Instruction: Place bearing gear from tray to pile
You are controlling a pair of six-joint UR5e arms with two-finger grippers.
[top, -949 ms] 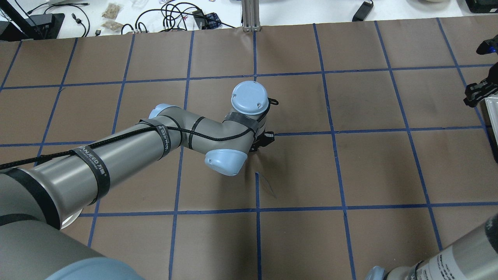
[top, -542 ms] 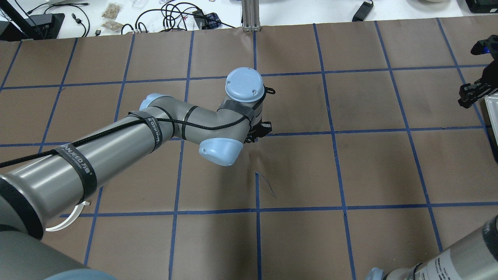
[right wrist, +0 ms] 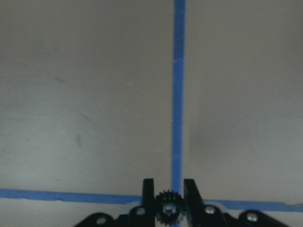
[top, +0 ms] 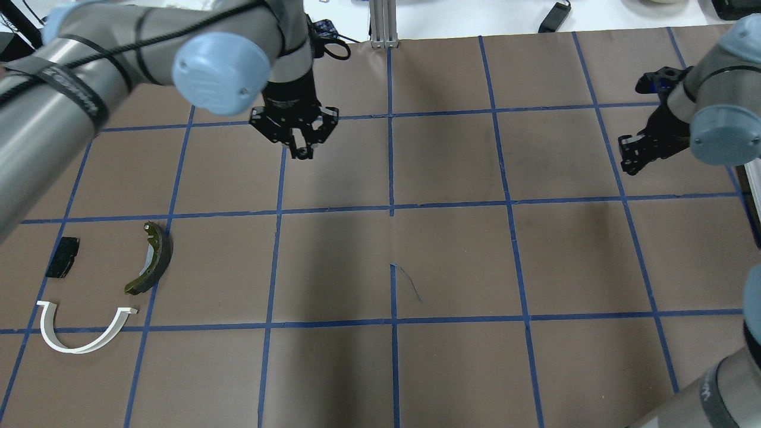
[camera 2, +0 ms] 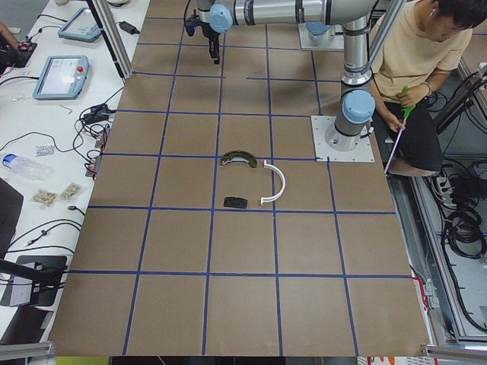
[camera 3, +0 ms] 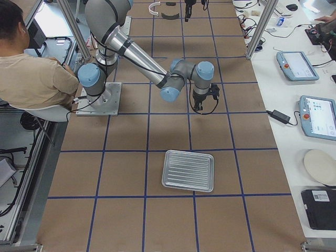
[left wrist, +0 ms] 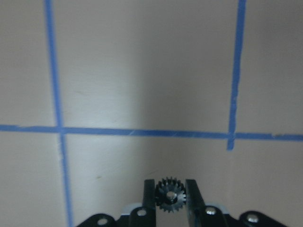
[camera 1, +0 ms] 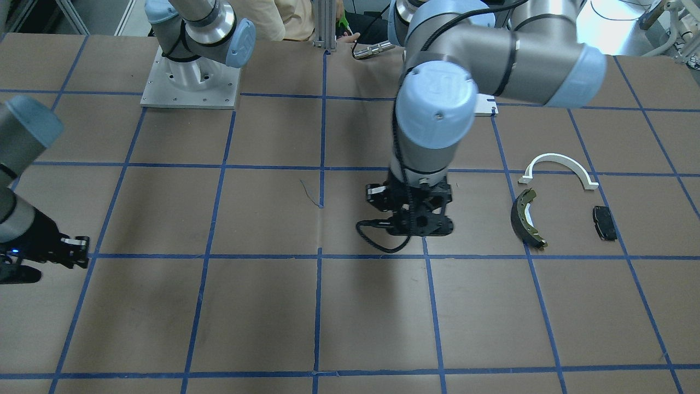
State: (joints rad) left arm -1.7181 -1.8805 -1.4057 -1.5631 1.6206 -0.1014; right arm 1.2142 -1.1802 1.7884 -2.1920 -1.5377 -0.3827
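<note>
In the left wrist view my left gripper [left wrist: 170, 191] is shut on a small black toothed bearing gear [left wrist: 170, 194]. It hangs over the far left-centre squares [top: 300, 148], well away from the pile. The pile holds a white half-ring [top: 77, 348], a dark brake shoe [top: 154, 258] and a black pad [top: 62, 257]. In the right wrist view my right gripper [right wrist: 169, 205] also has its fingers shut on a small black gear [right wrist: 169, 208]. It hovers at the far right [top: 630, 157]. The tray [camera 3: 188, 170] looks empty.
Blue tape lines divide the brown table cover into squares. The tray's edge shows at the right border of the overhead view [top: 754, 190]. A metal post [top: 383, 24] stands at the table's far edge. A person [camera 2: 418, 68] sits behind the robot bases.
My left arm has swung from the table's middle up and to the far left, which uncovers the pile. My right gripper has moved left, away from the table's right edge.
</note>
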